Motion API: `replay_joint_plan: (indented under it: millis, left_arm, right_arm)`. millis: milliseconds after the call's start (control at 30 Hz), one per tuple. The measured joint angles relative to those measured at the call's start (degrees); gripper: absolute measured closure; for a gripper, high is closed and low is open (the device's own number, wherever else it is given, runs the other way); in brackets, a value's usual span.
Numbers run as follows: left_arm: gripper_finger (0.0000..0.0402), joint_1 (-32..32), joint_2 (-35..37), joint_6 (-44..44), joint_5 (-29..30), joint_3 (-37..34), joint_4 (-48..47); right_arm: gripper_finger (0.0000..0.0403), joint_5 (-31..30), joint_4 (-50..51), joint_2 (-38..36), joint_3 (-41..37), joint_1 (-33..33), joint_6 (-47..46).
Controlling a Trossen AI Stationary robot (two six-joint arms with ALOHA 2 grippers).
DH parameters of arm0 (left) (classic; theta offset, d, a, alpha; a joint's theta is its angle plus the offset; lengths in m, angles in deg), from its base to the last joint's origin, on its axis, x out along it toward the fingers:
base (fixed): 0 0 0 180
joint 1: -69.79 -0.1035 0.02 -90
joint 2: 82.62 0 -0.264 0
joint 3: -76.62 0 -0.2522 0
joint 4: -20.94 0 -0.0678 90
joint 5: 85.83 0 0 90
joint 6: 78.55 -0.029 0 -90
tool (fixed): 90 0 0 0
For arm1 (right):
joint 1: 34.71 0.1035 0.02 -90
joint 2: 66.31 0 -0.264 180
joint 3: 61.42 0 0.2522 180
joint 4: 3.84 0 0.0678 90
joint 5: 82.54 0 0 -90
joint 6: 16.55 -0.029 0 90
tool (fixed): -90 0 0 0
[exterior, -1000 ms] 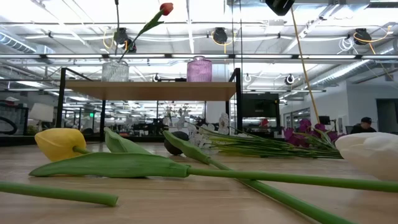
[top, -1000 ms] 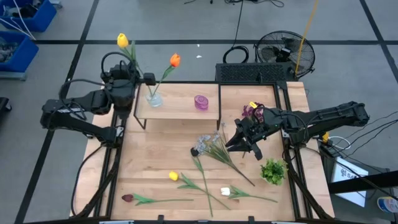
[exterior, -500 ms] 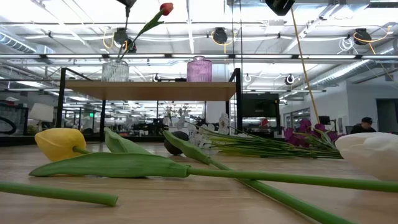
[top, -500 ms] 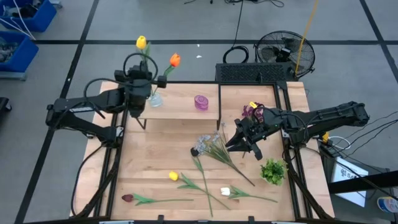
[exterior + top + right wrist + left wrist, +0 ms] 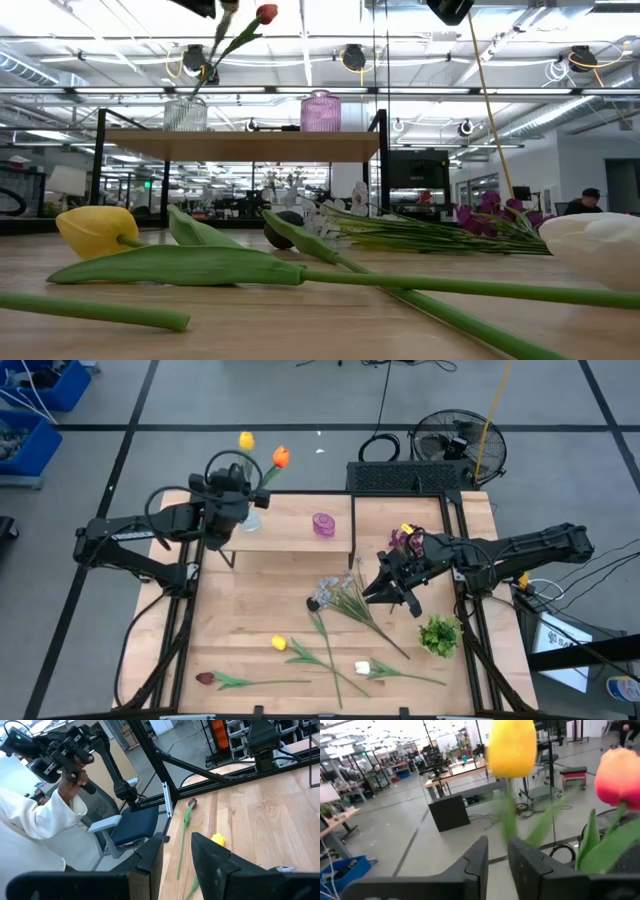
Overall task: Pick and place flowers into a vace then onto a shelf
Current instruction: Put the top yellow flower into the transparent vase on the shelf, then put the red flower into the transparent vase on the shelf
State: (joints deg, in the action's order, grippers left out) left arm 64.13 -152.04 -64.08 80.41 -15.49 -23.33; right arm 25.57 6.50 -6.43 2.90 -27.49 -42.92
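Left gripper (image 5: 243, 503) sits above the clear vase (image 5: 185, 113) on the shelf (image 5: 290, 523), hiding most of it from overhead; fingers (image 5: 479, 859) slightly apart, yellow tulip (image 5: 512, 746) stem blurred betw. them, grip unclear. Orange tulip (image 5: 281, 457) stands in vase. Right gripper (image 5: 385, 588) part-open, empty, near purple cluster (image 5: 403, 541). Other flowers (image 5: 340, 598) lie loose on table (image 5: 250, 620); stems green, heads yellow, white, dark red.

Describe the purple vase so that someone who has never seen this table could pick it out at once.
Find the shelf, the raised light-wood board at the table's far edge. Two vases stand on it: the purple vase is the one nearer the shelf's right end, short and ribbed. Unlike the clear vase beside it, which holds an orange tulip, it is tinted and holds no flower.
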Motion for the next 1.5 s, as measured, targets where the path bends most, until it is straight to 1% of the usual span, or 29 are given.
replay_joint_plan:
  millis: [100,200,367,467,600,700,800,867,933,1000,1167,1233,1300,1367,1500]
  left_arm:
    - [0.0309,0.16,-0.01,2.72,-1.60,0.00,-1.10]
    - [0.0300,0.91,-0.01,2.28,-4.11,0.00,-0.96]
    - [0.0299,3.28,0.81,0.43,-3.99,0.56,0.70]
    - [0.0299,5.26,2.42,-1.79,-3.68,2.69,2.18]
    - [0.0300,9.17,3.88,-2.40,-4.60,7.13,2.09]
    - [0.0300,13.07,5.21,-4.47,-8.72,10.49,2.28]
    - [0.0300,16.74,6.57,-6.86,-16.12,12.16,1.01]
    - [0.0300,19.02,7.06,-4.08,-21.98,12.46,-1.83]
    - [0.0300,21.13,7.29,1.76,-29.22,12.46,-6.05]
    - [0.0300,23.14,7.07,10.36,-37.48,12.46,-11.98]
    - [0.0300,27.76,2.69,39.37,-57.41,11.60,-28.65]
    - [0.0300,29.71,0.41,49.18,-64.84,10.00,-32.63]
    - [0.0300,31.82,-1.88,56.70,-71.56,8.29,-33.65]
    - [0.0300,34.26,-4.30,59.59,-76.88,6.07,-33.53]
    - [0.0300,39.09,-10.00,55.32,-85.18,3.07,-32.49]
  right_arm:
    - [0.0310,0.01,0.00,0.00,0.00,0.00,0.00]
    - [0.0310,0.02,-0.02,0.00,0.00,0.00,0.00]
    - [0.0310,0.02,0.00,0.00,0.00,0.00,-0.11]
    - [0.0310,0.02,0.01,0.00,-0.02,0.00,-0.11]
    - [0.0310,0.02,0.02,0.00,-0.02,0.00,-0.13]
    - [0.0310,0.02,0.01,0.00,-0.02,0.00,-0.13]
    - [0.0310,0.02,0.00,0.00,-0.02,0.00,0.09]
    - [0.0310,0.02,0.04,0.02,-0.02,0.00,0.22]
    - [0.0310,0.02,0.02,0.00,-0.02,0.00,0.24]
    - [0.0310,0.02,0.02,0.00,-0.02,0.00,0.25]
    - [0.0310,0.02,0.04,0.02,-0.02,0.00,1.29]
    - [0.0310,0.02,0.02,0.02,-0.02,0.00,1.73]
    - [0.0310,0.02,0.02,0.02,-0.02,0.00,1.76]
    - [0.0310,0.02,0.02,0.02,-0.02,0.00,1.86]
    - [0.0310,0.02,0.02,0.02,-0.02,0.00,2.03]
